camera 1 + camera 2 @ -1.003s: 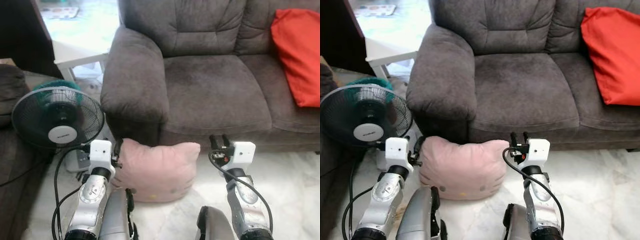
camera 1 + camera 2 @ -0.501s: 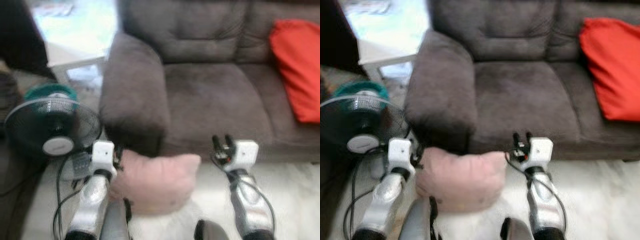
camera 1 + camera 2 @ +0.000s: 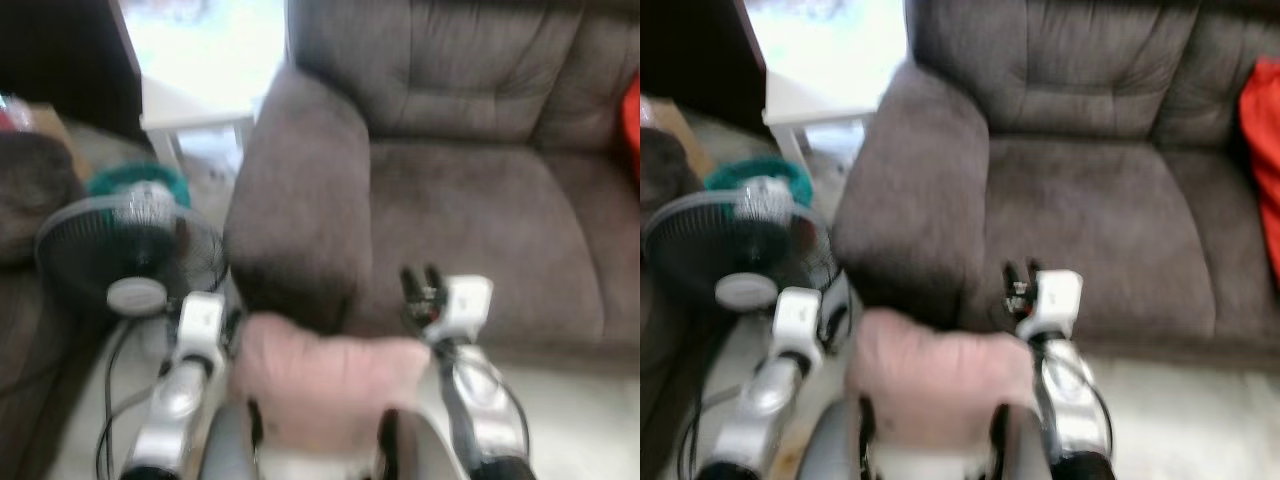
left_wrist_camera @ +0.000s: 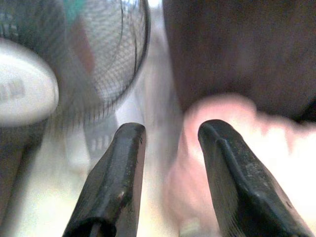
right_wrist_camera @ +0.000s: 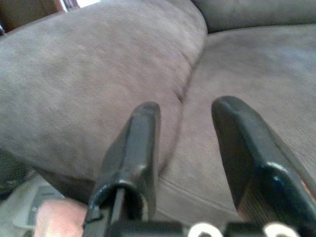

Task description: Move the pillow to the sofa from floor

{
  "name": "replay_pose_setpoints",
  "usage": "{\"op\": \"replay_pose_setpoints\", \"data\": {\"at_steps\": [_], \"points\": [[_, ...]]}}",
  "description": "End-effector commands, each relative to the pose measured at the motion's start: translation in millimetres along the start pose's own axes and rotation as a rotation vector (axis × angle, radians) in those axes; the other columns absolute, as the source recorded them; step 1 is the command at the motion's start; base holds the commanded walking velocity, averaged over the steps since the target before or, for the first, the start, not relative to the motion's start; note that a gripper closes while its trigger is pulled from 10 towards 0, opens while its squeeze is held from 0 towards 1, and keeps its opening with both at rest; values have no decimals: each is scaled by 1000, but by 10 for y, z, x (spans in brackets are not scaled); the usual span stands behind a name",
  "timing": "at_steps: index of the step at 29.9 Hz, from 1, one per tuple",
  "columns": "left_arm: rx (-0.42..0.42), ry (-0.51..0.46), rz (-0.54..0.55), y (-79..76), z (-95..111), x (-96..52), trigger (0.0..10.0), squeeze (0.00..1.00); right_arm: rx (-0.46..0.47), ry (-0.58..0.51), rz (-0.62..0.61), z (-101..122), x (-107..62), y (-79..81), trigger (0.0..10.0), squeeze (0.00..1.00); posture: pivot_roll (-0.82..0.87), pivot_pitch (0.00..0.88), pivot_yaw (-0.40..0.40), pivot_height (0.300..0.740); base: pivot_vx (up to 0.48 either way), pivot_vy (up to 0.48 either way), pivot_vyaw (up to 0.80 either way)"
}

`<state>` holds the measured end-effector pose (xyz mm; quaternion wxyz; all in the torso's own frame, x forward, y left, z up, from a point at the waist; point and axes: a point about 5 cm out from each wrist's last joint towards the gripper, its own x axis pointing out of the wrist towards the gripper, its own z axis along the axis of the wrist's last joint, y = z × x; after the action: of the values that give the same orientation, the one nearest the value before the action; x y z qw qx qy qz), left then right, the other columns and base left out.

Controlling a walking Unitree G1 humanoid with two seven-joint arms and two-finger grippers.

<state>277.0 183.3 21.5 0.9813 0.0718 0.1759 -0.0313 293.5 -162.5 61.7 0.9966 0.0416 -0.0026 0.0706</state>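
A pink pillow sits low in front of the grey sofa, between my two forearms, and the picture is blurred. My left gripper is at the pillow's left edge, open, with the pillow just outside one finger. My right gripper is above the pillow's right corner, open and holding nothing, pointing at the sofa's armrest and seat. My right forearm is close by the pillow's right side.
A standing fan with a teal basket behind it is on the floor at the left, its cable trailing by my left arm. A white low table stands behind it. A red cushion lies at the sofa's right end.
The whole picture has shifted right and blurred, so the camera has moved. My right arm has come in closer to the pillow's right side. Both grippers stay open.
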Motion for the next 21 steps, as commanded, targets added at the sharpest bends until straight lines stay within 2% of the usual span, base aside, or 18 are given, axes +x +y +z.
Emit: {"op": "replay_pose_setpoints", "data": {"at_steps": [1, 7, 8, 9, 17, 21], "points": [[-5, 93, -21, -67, -172, -35, 10000, 0, 6, 17, -27, -33, -38, -73, 10000, 0, 144, 106, -34, 566, 0, 0, 0], [-113, 137, 23, 35, -286, -7, 10000, 0, 7, 13, -22, -14, -24, -57, 10000, 0, 137, 109, -40, 566, 0, 0, 0], [-125, 140, 22, 46, -291, 3, 10000, 275, 7, 12, -22, -10, -21, -57, 10000, 0, 137, 110, -41, 566, 0, 0, 0], [-130, 141, 19, 53, -293, 12, 10000, 1000, 8, 11, -21, -6, -18, -59, 10000, 0, 137, 110, -41, 566, 0, 0, 0], [-160, 112, -16, 103, -244, 85, 10000, 1000, 6, 8, -20, 9, -12, -75, 10000, 0, 126, 115, -48, 566, 0, 0, 0], [-146, 98, -37, 84, -230, 99, 10000, 1000, 6, 11, -19, 7, -14, -75, 10000, 0, 129, 115, -51, 566, 0, 0, 0]]}}
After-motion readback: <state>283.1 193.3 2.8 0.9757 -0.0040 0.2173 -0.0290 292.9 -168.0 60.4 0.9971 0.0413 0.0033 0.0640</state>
